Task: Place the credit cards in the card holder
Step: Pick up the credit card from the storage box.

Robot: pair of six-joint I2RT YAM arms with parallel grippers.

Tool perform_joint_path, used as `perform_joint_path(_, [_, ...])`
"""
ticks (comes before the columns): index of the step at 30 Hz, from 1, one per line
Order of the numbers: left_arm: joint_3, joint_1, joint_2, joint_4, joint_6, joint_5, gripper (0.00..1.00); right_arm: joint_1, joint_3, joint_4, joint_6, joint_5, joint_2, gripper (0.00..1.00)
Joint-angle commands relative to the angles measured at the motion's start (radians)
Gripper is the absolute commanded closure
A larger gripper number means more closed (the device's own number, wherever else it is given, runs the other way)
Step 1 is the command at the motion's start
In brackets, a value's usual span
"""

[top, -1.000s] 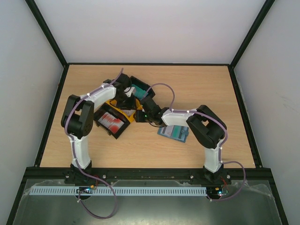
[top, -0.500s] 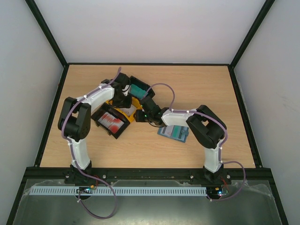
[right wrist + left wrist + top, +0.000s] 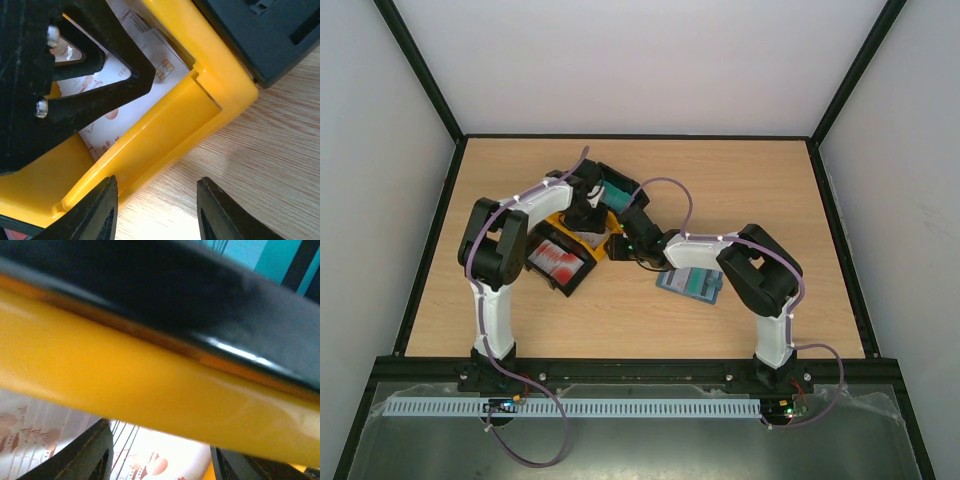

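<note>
Right wrist view shows your right gripper (image 3: pixel 156 190) with jaws spread, pinching nothing. The yellow tray (image 3: pixel 165 145) has its corner wall at 12 o'clock of them, one finger just beside it. Your left gripper (image 3: pixel 159 445) hangs inside that tray, jaws spread above a white, red-printed card (image 3: pixel 150 460); you cannot tell whether they touch it. From above, a black tray (image 3: pixel 570 288) holding more cards (image 3: pixel 558 262) lies at 8 o'clock of the yellow one, a teal stack (image 3: pixel 615 190) at 1 o'clock, and the card holder (image 3: pixel 690 283) at 4 o'clock, flat on the table (image 3: pixel 770 190).
</note>
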Motion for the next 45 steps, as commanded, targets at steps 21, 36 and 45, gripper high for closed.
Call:
perform_joint_path(21, [-0.039,-0.030,-0.095,-0.084,-0.048,0.224,0.72,0.005,0.024,-0.023,0.001,0.029,0.033,0.59])
perform_joint_path(36, [-0.086,-0.046,-0.137,-0.070,-0.071,0.248,0.74,0.005,-0.074,0.022,0.041,0.096,-0.045,0.59])
perform_joint_path(45, [-0.064,-0.050,-0.174,-0.043,-0.069,0.198,0.54,0.002,-0.132,0.034,0.055,0.126,-0.117,0.59])
